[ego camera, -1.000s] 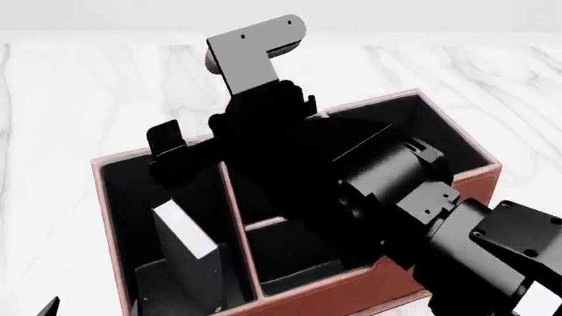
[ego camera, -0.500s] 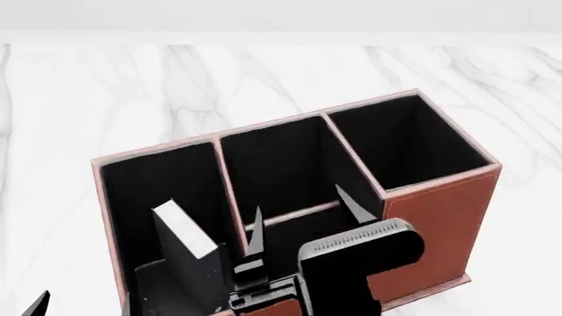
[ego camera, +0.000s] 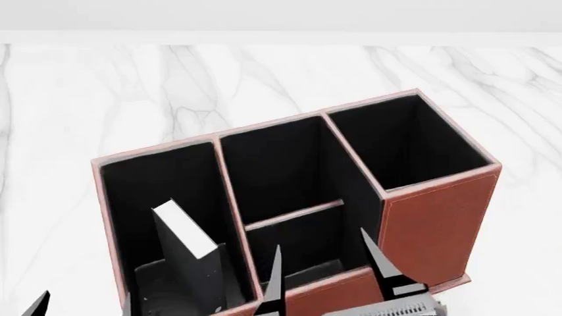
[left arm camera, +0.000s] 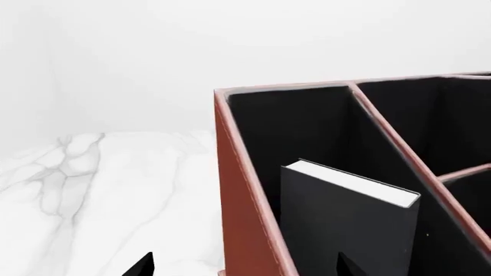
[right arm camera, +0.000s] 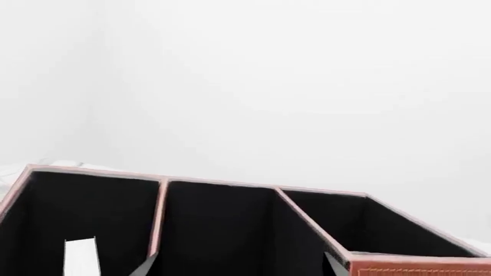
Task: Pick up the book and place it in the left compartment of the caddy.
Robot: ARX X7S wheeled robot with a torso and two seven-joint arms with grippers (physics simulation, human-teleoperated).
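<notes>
Book (ego camera: 186, 253) stands tilted inside the caddy's (ego camera: 430, 217) left compartment (ego camera: 154, 187), lower left of frame. My right gripper (ego camera: 327, 273) is spread, released, empty; my left gripper (left arm camera: 241, 265) likewise. Placing looks done; next I'd back clear.

No readable text, labels, brands or numbers in any view.

The book (ego camera: 186, 253) shows plain black covers and blank white page edges; its spine is hidden, so any lettering there cannot be judged. The caddy (ego camera: 435, 217) has bare reddish-brown walls with only a stitched seam, and its black lining is unmarked. The marble table (ego camera: 105, 92) carries grey veining alone.
</notes>
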